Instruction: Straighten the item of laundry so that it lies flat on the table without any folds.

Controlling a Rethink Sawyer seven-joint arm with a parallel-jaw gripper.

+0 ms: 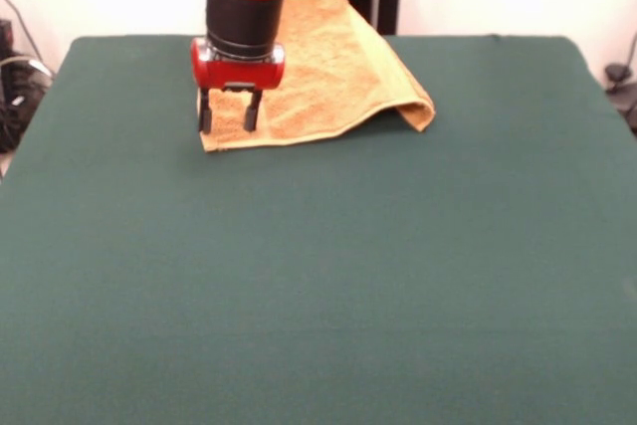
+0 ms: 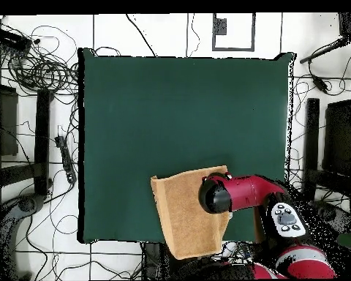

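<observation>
- Your towel (image 1: 328,72) is sitting at the table's (image 1: 318,276) edge on the robot's side, and in the overhead view part of it is hanging past that edge.
- It's not lying flat: in the front view one end is doubling under itself into a rounded fold, and that end is lifting a bit off the cloth.
- The near hem is running along the table as a flat band, with the terry side facing up.
- Your gripper (image 1: 230,116) is pointing straight down over the towel's other near corner, the one away from the fold.
- The jaws are standing apart, two dark fingers (image 1: 205,111) with a gap of towel showing between them, so they're not pinching anything right now.
- The fingertips are sitting right at the towel's surface; you can't really tell if they're pressing in or just hovering above.
- From overhead, the arm (image 2: 240,194) is reaching in from the base side and covering one side of the towel.
- The rest of the green top is staying bare, with cables (image 2: 39,69) trailing on the floor around it.
</observation>
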